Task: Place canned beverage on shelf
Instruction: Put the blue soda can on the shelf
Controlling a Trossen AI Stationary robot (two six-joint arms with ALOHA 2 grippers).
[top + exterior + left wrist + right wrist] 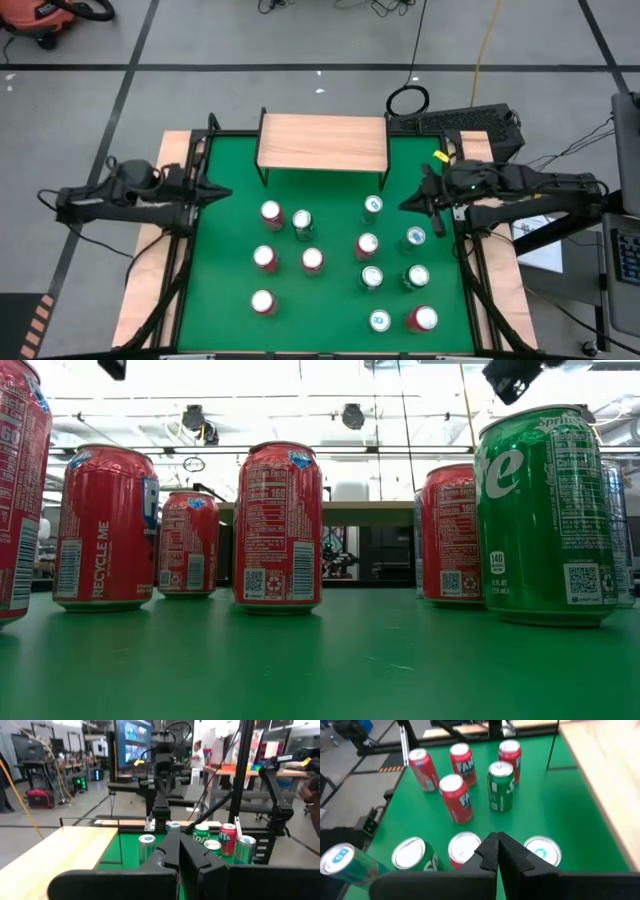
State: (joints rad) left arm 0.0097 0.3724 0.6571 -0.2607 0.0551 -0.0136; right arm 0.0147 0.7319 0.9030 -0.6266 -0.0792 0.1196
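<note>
The shelf (323,138) stands at the far edge of the green table (230,250) with its wooden top bare. All the cans stand upright on the green surface in front of it: four red ones (272,213) and one green can (303,224) in a cluster on the left half, and a mix of green, teal and red cans (367,245) on the right half. The left gripper (222,192) hovers at the table's left edge, fingers pressed together on nothing. The right gripper (408,205) hovers at the right edge, near a teal-topped can (373,206), fingers likewise pressed together and holding nothing.
</note>
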